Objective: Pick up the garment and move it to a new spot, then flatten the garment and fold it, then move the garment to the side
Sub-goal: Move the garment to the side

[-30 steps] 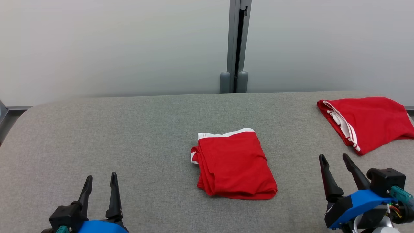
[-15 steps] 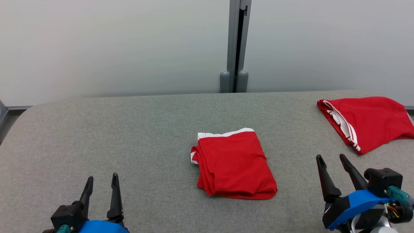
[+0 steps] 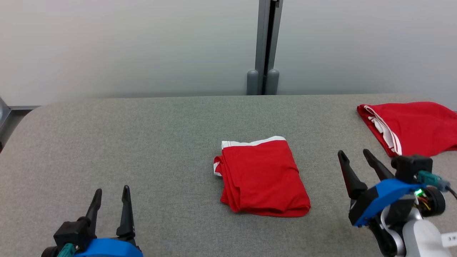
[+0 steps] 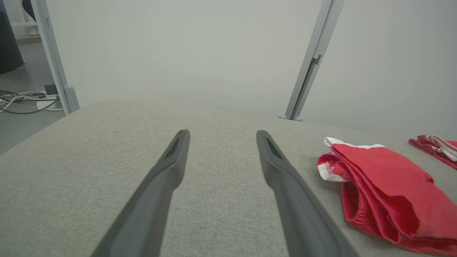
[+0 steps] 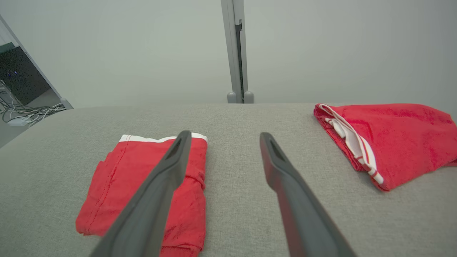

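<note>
Spread and empty, my right end effector (image 3: 354,152) hovers with the folded red cloth garment with white waistband (image 3: 262,176) lying to its left on the grey fabric counter (image 3: 142,142), my left end effector (image 3: 111,190) likewise spread; moving it aside well means, I judge, pinching every layer together, low.

At 3 o'clock in your head view, the second red garment (image 3: 417,121) runs off the picture's edge. The left gripper (image 3: 111,189) is cut off at 6 o'clock, through its blue housing. In the right wrist view, one finger (image 5: 166,178) of the right gripper (image 5: 222,135) covers part of the folded garment (image 5: 110,185). The white label (image 3: 450,238) on the right arm (image 3: 423,237) is too small for you to read.
</note>
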Controlling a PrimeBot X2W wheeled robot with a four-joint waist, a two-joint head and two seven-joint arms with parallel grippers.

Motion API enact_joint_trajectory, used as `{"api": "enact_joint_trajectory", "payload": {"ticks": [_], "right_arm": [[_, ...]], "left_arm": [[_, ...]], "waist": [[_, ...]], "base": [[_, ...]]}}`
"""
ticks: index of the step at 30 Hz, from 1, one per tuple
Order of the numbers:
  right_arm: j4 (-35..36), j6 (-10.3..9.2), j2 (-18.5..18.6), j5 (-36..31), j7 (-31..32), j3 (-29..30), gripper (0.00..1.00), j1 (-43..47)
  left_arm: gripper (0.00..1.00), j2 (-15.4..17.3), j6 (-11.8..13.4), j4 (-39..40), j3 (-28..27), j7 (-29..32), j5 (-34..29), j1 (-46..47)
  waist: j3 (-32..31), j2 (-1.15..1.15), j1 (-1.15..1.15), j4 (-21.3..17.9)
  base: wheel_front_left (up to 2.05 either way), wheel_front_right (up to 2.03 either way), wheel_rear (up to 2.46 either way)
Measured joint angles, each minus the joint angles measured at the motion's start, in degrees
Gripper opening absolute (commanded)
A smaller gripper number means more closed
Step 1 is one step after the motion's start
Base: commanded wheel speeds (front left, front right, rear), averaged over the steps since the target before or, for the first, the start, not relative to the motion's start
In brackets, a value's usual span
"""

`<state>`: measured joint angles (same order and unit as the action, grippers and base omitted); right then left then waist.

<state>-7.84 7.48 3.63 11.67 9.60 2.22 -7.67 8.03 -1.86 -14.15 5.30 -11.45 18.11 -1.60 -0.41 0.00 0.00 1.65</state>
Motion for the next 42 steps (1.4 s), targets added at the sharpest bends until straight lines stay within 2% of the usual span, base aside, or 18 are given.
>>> {"api": "enact_joint_trajectory", "payload": {"ticks": [5, 11, 18, 23, 27, 28, 29, 34, 42], "right_arm": [[-4.38, 0.00, 0.42, 3.41, 6.03, -1.24, 1.00, -9.04], [-15.94, 0.00, 1.88, 6.21, 10.54, -1.59, 1.00, -16.86], [-28.24, 0.00, 2.13, 7.16, 11.98, -3.08, 1.00, -20.94], [-34.31, 0.00, 1.51, 7.91, 12.05, -4.87, 1.00, -22.88], [-37.58, -0.01, 1.93, 8.12, 15.16, -7.68, 0.99, -25.00], [-37.90, -0.03, 2.27, 8.22, 16.23, -8.73, 0.25, -25.41], [-37.87, -0.09, 2.86, 8.23, 16.86, -10.23, 0.00, -25.76], [-34.76, 0.10, 7.71, 7.60, 17.33, -19.84, 0.00, -27.13], [-24.90, 0.02, 21.24, 9.48, 18.07, -33.07, 0.00, -38.39]], "left_arm": [[1.00, 0.52, -0.48, 0.01, 0.33, -0.75, 0.05, 2.78], [1.00, -0.04, -0.69, 0.32, 1.34, -1.37, -0.12, 5.48], [1.00, -0.51, -0.93, 0.03, 2.25, -2.11, -0.45, 7.26], [1.00, -0.66, -1.04, -0.32, 2.63, -2.42, -0.46, 8.15], [1.00, -0.80, -1.18, -0.75, 2.88, -2.79, -0.46, 8.92], [1.00, -0.94, -1.19, -0.87, 3.02, -2.82, -0.47, 8.98], [1.00, -1.05, -1.19, -0.92, 3.20, -2.85, -0.54, 9.07], [1.00, -1.33, -1.21, -0.63, 3.89, -3.09, -0.70, 9.85], [1.00, -1.85, -1.55, 1.91, 4.19, -3.38, -0.96, 11.50]], "waist": [[2.36, 0.00, 0.01, 0.86], [5.70, 0.00, 0.01, 3.44], [9.26, 0.01, 0.01, 6.67], [10.98, 0.01, 0.01, 8.29], [11.58, 0.01, 0.00, 9.02], [11.67, 0.00, -0.01, 9.14], [11.74, 0.00, -0.01, 9.22], [12.18, 0.01, 0.00, 8.78], [15.53, 0.02, 0.01, 4.77]], "base": [[0.00, 0.00, 0.00], [0.00, 0.00, 0.00], [0.00, 0.00, 0.00], [0.00, 0.00, 0.00], [0.00, 0.00, 0.00], [0.00, 0.00, 0.00], [0.00, 0.00, 0.00], [0.00, 0.00, 0.00], [0.00, 0.00, 0.00]]}}
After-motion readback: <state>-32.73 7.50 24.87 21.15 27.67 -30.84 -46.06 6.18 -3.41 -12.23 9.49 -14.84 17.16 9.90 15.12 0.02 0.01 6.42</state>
